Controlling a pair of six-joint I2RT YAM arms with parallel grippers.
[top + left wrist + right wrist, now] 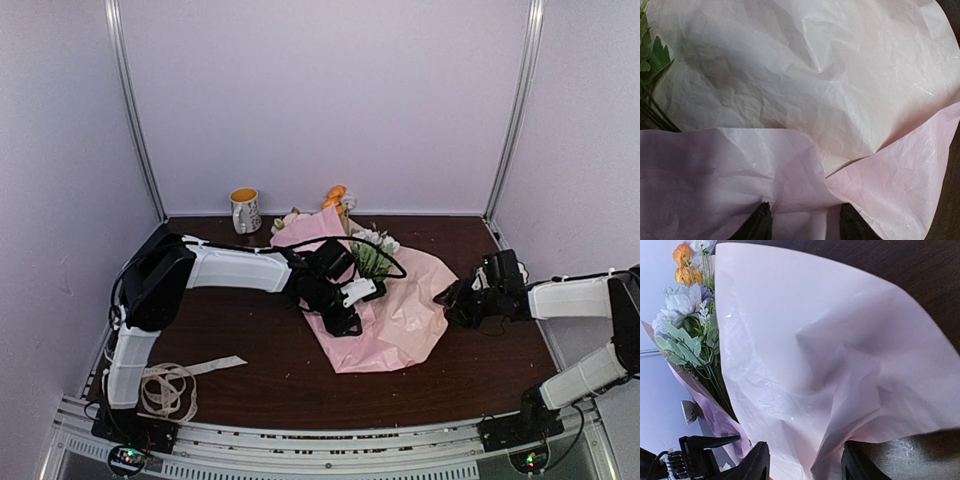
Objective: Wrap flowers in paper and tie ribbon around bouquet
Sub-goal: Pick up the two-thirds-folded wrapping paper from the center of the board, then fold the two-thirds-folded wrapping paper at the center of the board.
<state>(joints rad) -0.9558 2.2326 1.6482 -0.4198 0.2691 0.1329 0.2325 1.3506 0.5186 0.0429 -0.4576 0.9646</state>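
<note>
The pale pink paper lies across the middle of the table, folded over the flowers; orange blooms stick out at the far end. My left gripper sits at the paper's near left edge. In the left wrist view my left gripper is part open around a fold of the paper, with green stems at the left. My right gripper is at the paper's right corner. In the right wrist view my right gripper stands open around a raised paper flap beside the flowers. The cream ribbon lies coiled near the left base.
A white mug with an orange inside stands at the back left, close to the blooms. The dark wooden table ends at pale walls on three sides. The left arm's black wrist shows at the lower left of the right wrist view.
</note>
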